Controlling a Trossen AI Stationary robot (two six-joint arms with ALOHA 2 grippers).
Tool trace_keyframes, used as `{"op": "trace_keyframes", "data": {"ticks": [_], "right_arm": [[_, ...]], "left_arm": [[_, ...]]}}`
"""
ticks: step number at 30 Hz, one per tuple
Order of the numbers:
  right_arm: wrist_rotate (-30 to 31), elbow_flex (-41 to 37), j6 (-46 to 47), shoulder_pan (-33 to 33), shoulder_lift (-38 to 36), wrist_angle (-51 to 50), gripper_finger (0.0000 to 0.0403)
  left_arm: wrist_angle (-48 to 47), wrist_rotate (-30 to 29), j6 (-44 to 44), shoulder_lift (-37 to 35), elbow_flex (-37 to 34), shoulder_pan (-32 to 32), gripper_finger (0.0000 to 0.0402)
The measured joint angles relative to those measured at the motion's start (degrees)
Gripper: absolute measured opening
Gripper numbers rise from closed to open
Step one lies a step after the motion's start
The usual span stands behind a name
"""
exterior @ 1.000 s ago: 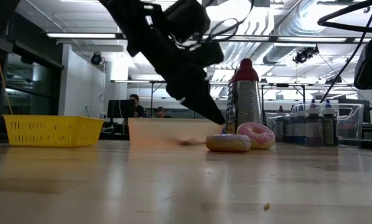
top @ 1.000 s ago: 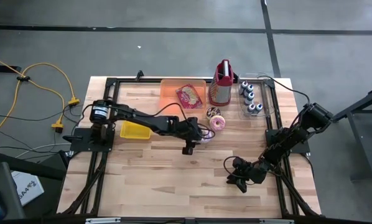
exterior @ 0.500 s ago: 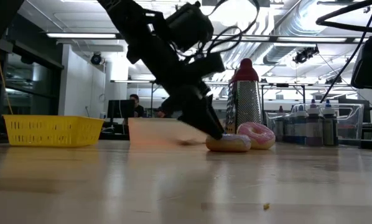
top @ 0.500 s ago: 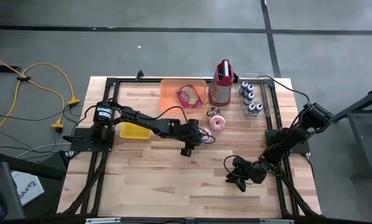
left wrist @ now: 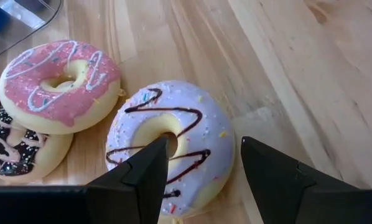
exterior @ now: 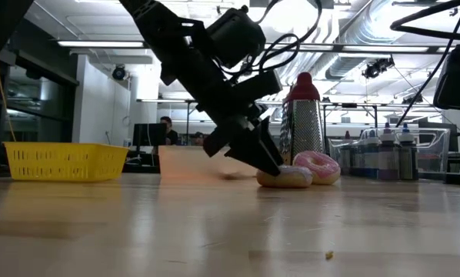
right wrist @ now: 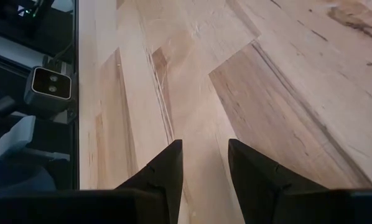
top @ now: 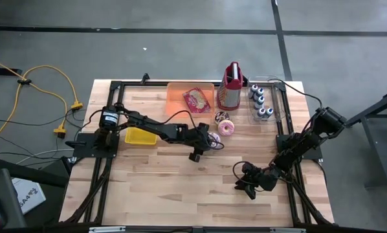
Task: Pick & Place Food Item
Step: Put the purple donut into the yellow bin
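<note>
Lavender-iced and chocolate-drizzled, the doughnut (left wrist: 170,143) lies flat on the bench (top: 180,181), directly under the left tool (left wrist: 198,171), whose released fingers straddle its near half; the right tool (top: 248,187) waits well apart, fingers parted, empty.

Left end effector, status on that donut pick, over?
Left end effector open, straddling the lavender-iced donut, not closed. Pink donut touching alongside. Right end effector idle at the near right, empty.
</note>
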Motion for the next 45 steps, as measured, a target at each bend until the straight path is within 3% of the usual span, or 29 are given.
{"op": "trace_keyframes", "data": {"ticks": [33, 45], "right_arm": [[0.0, 0.0, 0.0, 0.0, 0.0, 0.1, 0.0115], [0.0, 0.0, 0.0, 0.0, 0.0, 0.1, 0.0115]], "left_arm": [[-0.3, 3.1, -1.1, 1.8, 0.0, 2.2, 0.0191], [-0.3, 3.0, -1.3, 1.8, 0.0, 2.1, 0.0127]]}}
